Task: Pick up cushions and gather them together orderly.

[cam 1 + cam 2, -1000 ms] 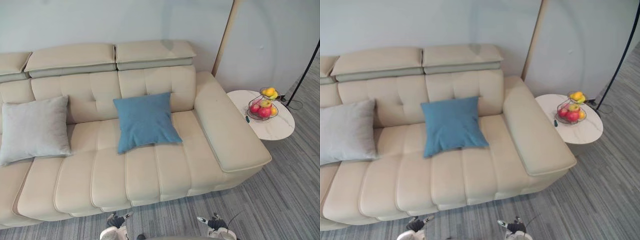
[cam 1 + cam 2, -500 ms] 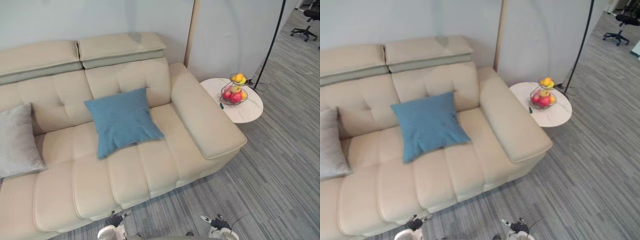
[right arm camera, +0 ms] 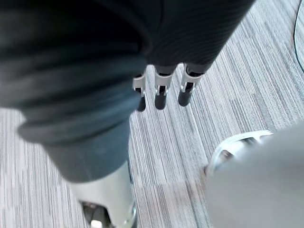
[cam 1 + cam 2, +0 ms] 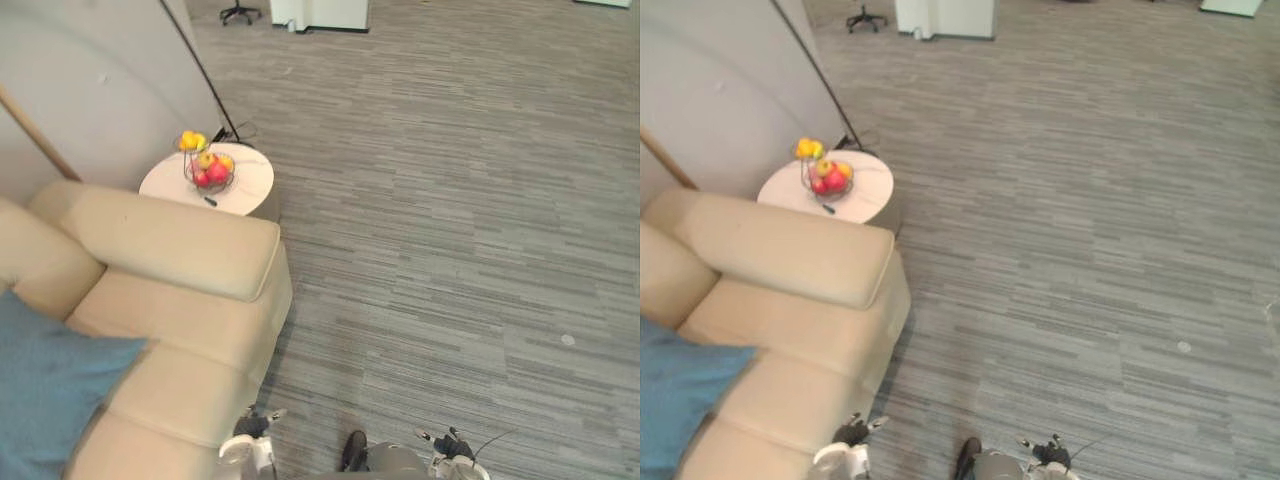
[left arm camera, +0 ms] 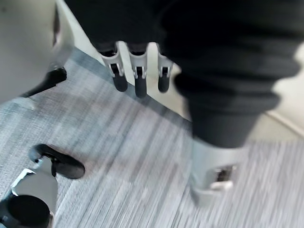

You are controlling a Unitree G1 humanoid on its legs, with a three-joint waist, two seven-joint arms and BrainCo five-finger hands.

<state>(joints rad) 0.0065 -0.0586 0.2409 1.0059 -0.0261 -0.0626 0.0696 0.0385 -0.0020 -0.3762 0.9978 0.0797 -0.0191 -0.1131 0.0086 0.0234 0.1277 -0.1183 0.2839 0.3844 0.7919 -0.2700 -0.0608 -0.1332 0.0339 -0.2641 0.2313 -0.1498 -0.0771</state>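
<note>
Left eye view: the blue cushion (image 4: 45,395) lies on the sofa (image 4: 170,250) seat at the lower left edge, partly cut off. The round table (image 4: 252,188) with its fruit basket (image 4: 207,170) stands past the armrest, and grey carpet floor (image 4: 450,200) takes up the rest. The head faces mostly floor, so the likely trouble is a reach made half blind. With only 1 corner of the cushion in sight, a hand could close on the sofa or drag the cushion askew. The left hand (image 4: 250,428) and right hand (image 4: 452,446) hang low at the bottom edge.

Right eye view: same layout, with the cushion well apart from the 2 hands, off to the robot's left and nearer the left hand.

Left wrist view: the fingers (image 5: 137,78) hang straight over the floor, grasping nothing.

Right wrist view: the fingers (image 3: 160,92) are likewise relaxed and empty above the carpet.
</note>
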